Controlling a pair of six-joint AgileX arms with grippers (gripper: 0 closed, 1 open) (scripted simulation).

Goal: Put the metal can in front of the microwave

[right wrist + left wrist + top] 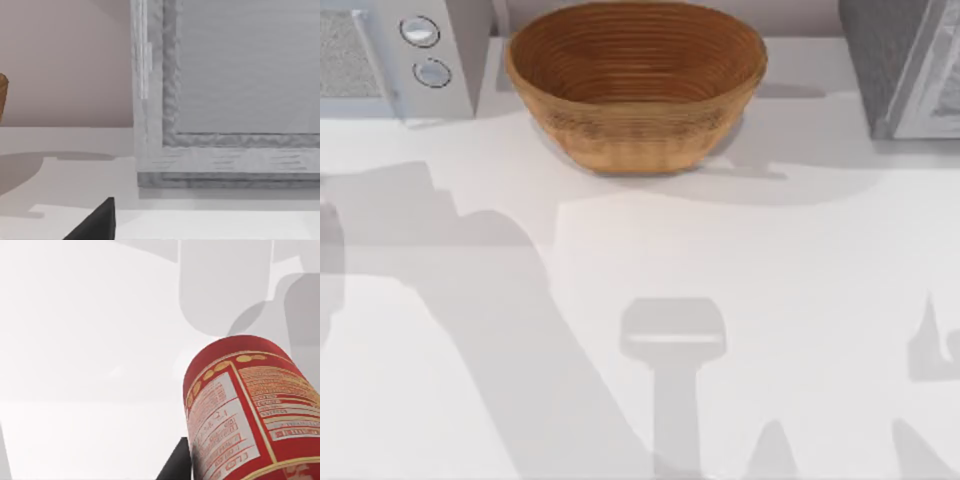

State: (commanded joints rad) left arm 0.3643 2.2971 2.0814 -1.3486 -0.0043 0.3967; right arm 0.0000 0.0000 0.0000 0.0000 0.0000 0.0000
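Looking at the left wrist view first, you've got the metal can right up close. It has a red body w/ a white panel of small red print, an orange panel of more print beside it, thin yellow border lines and a row of yellow ovals near its end. It sits tilted in the left gripper, whose dark fingers press its side, so the grip is closed on the can, w/ the pale worktop beyond it.

Right gripper: you see just a dark tip, can't tell if open or closed. It's near a grey box at the worktop's back right.

Farther back, the wicker basket stands at centre rear. The microwave is at the back left, just beside the basket, w/ two round knobs stacked by its mesh window.
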